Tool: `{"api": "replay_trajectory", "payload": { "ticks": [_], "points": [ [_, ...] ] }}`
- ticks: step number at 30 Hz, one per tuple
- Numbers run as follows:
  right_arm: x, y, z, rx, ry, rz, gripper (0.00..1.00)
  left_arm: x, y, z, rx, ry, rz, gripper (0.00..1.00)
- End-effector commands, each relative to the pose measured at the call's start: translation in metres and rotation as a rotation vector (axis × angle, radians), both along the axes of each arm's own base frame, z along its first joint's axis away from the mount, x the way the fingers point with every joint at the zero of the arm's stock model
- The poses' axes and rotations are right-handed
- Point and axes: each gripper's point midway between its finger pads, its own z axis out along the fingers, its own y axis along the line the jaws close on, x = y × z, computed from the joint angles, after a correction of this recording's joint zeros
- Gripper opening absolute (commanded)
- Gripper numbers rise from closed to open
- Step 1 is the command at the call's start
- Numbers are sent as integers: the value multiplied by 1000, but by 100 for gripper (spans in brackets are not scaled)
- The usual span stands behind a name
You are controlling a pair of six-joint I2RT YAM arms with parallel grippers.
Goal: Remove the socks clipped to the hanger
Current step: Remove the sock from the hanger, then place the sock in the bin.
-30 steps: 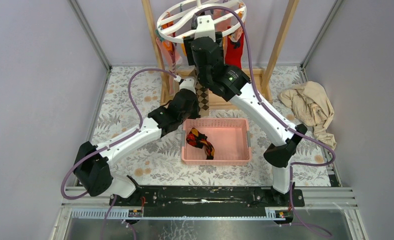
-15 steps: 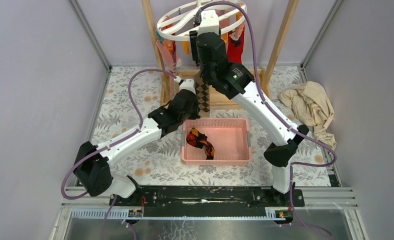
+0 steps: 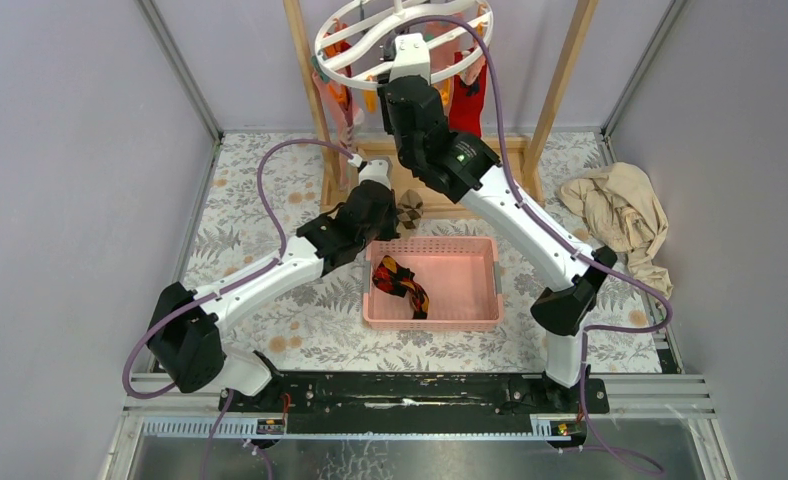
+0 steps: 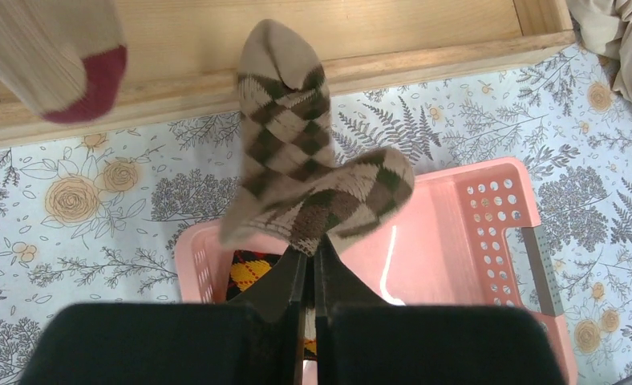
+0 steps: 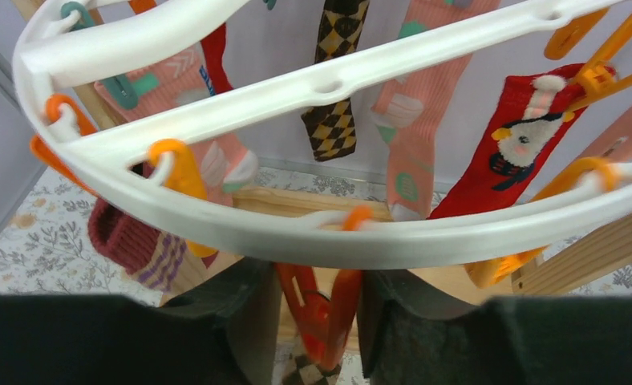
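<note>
**Sock release.** The argyle sock (image 4: 297, 176), taut a moment ago, now slumps free below the hanger (image 5: 297, 233), clenched in the left gripper (image 4: 313, 250). The right gripper (image 5: 318, 321) pinches an orange clip (image 5: 301, 297) beneath the hanger's rim. Judged: one sock is off; other socks (image 5: 529, 152) remain clipped.

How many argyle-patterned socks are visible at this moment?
3. A tan-brown sock pinched in the left tool, a black-yellow-red sock lying in the pink basket, and a dark brown-yellow sock hanging from the hanger. More may be hidden behind the arms.
</note>
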Motion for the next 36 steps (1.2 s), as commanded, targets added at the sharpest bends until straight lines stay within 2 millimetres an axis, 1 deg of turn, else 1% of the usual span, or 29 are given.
{"api": "replay_trajectory", "payload": {
  "ticks": [1,2,3,7,9,12,14,15,16,19,21,23,29,32,36],
  "points": [
    [-12,-17,43,110,-75,6,49,0,0,10,-17,-38,1,3],
    [-13,-18,43,111,-72,8,56,-2,-1,11,-24,-37,-9,3],
    [-14,-19,41,114,-67,11,64,-4,-3,13,-33,-36,-20,3],
    [-20,-29,34,153,-37,32,85,-14,-8,26,-80,-41,-72,3],
    [-25,-34,28,177,-24,55,89,-19,-11,38,-113,-50,-104,3],
    [-37,-43,21,213,-6,87,94,-32,-19,67,-185,-75,-173,3],
    [-47,-52,16,232,8,96,96,-42,-26,86,-241,-82,-231,3],
    [-50,-58,9,233,21,93,97,-49,-31,95,-267,-77,-270,4],
    [-55,-66,5,245,29,90,97,-54,-35,102,-285,-69,-302,4],
    [-71,-85,-2,269,35,90,98,-69,-45,113,-345,-41,-373,4],
    [-79,-99,-5,280,32,76,99,-77,-53,113,-383,-7,-411,4],
    [-86,-112,-6,285,28,63,99,-84,-62,117,-422,10,-452,4],
    [-95,-136,-15,269,37,29,100,-102,-88,129,-501,35,-543,4],
    [-99,-144,-21,272,43,21,100,-109,-95,124,-517,60,-554,4],
    [-100,-152,-29,272,56,6,100,-121,-108,113,-532,101,-574,4]
  ]
}}
